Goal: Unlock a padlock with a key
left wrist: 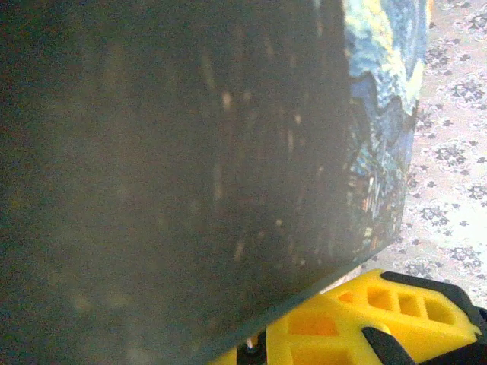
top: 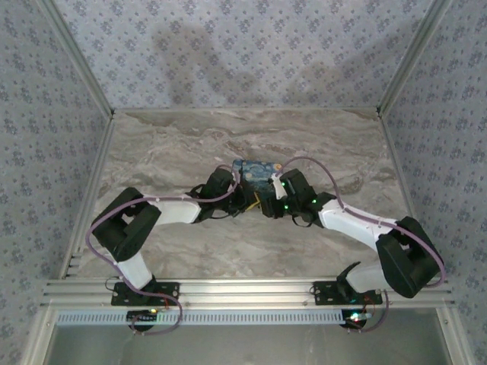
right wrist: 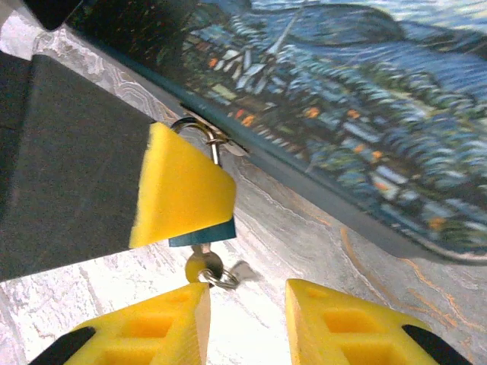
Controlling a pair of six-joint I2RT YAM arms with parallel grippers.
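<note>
The tiny blue padlock [right wrist: 202,235] hangs by its silver shackle [right wrist: 196,129] from the hasp of the night-sky printed box [right wrist: 358,114]. A yellow finger [right wrist: 181,190] of my left gripper [top: 242,199] covers most of the lock, and that gripper is shut on it. A small key [right wrist: 199,266] with a wire ring [right wrist: 222,279] sticks out of the lock's underside. My right gripper [right wrist: 247,323] is open just below the key, its left fingertip [right wrist: 179,312] almost touching the key's head. In the left wrist view the box's dark side [left wrist: 175,167] looms above the left gripper [left wrist: 255,348].
The box [top: 256,173] sits mid-table on the marbled top [top: 190,144], with both arms converging on its near side. Patterned walls and aluminium frame rails [top: 251,290] enclose the table.
</note>
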